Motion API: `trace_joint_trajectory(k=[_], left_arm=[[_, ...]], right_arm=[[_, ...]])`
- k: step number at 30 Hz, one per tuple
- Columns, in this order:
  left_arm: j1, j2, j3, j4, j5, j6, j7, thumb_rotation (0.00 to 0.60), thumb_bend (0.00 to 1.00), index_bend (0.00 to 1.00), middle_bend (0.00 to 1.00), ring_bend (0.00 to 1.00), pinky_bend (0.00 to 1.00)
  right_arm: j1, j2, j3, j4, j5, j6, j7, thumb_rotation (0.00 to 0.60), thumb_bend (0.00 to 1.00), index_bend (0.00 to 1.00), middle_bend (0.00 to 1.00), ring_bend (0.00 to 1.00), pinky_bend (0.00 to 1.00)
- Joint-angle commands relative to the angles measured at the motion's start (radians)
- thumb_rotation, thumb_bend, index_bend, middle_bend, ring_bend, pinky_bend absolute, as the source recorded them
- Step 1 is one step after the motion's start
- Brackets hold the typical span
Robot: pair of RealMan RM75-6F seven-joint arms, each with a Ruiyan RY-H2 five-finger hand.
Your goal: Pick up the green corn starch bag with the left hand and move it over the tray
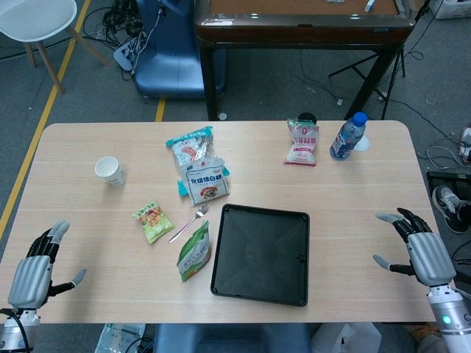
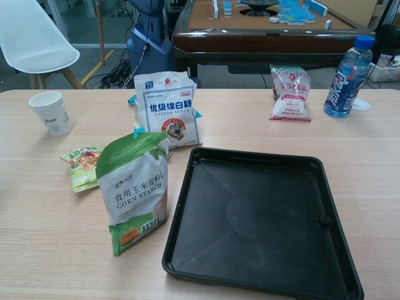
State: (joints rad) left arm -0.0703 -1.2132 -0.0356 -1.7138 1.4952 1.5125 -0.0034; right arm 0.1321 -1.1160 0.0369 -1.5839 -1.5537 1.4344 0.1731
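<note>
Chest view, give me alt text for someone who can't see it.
A green corn starch bag stands upright just left of an empty black tray on a wooden table. Behind are a caster sugar bag, paper cups and a water bottle.

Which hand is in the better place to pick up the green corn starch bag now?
The left hand. The corn starch bag stands on the left side of the black tray, so the path is free. The right hand rests open beyond the tray's far side and would need to cross it.
</note>
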Motion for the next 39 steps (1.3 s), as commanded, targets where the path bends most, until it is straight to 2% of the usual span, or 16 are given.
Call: trace_joint_trajectory(k=[1,9,16,24,31,39], left_arm=[[0.0,0.0,0.0,0.001,0.001,0.0,-0.002,0.6,0.2,0.05,0.05,0.06,0.07],[0.002,0.002,0.001,0.01,0.006,0.0,-0.015,0.6,0.2,0.05,0.05,0.06,0.07],[-0.022,0.006,0.001,0.036,0.014,-0.042,-0.082,0.6,0.2,0.05,0.05,0.06,0.07],[-0.072,0.018,0.037,0.061,0.053,-0.148,-0.227,0.6,0.2,0.05,0.05,0.06,0.07],[-0.12,0.002,0.078,0.099,0.12,-0.217,-0.363,0.6,0.18,0.05,0.05,0.06,0.07],[-0.159,-0.046,0.099,0.138,0.168,-0.242,-0.406,0.6,0.14,0.0,0.05,0.06,0.07]], right_arm=[[0.0,0.001,0.0,-0.003,-0.001,0.001,-0.002,0.6,0.09,0.24,0.28,0.12,0.17],[-0.001,0.011,0.005,-0.012,-0.005,0.012,-0.015,0.6,0.09,0.24,0.28,0.12,0.17],[-0.005,0.048,0.031,-0.039,0.004,0.046,-0.045,0.6,0.09,0.24,0.28,0.12,0.17],[0.0,0.125,0.077,-0.1,0.051,0.054,-0.078,0.6,0.09,0.24,0.28,0.12,0.17],[0.005,0.151,0.089,-0.127,0.07,0.045,-0.087,0.6,0.09,0.24,0.28,0.12,0.17],[0.004,0.15,0.086,-0.134,0.081,0.032,-0.094,0.6,0.09,0.24,0.28,0.12,0.17]])
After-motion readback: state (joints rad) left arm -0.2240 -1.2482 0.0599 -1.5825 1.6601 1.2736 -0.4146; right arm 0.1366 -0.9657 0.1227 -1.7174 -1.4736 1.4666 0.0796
